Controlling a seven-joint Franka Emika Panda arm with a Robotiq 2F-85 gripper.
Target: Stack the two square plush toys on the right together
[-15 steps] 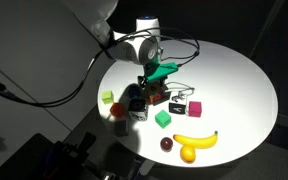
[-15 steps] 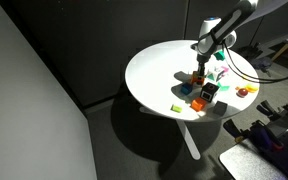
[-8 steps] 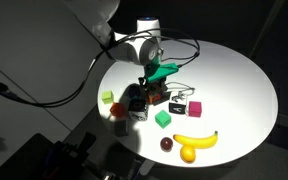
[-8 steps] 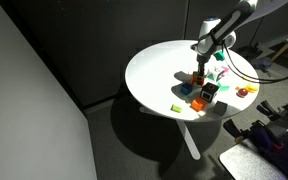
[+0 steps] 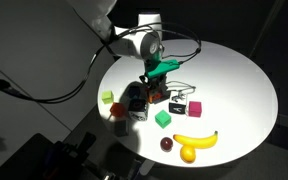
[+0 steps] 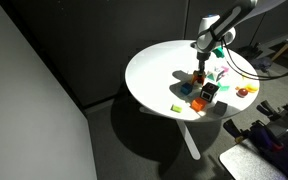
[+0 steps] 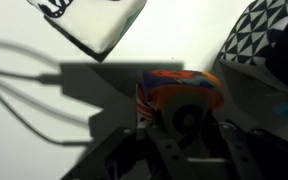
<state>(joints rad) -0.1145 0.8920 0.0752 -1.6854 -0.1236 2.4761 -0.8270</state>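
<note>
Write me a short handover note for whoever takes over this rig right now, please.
The gripper: jaws appear closed on the orange cube with the "6"; whether it is off the table is unclear.
The black cube with white marks: on the table beside it, apart.
Done: grasp of the orange cube.
Left: carry it over the black cube, set it on top, release.

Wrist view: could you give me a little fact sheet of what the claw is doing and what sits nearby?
claw: around the multicoloured cube; whether it is gripping is unclear
multicoloured cube: between the fingers
black-and-white cube: upper right, nothing stacked on it
table: round, white
other items: banana, pink cube, green cube
</note>
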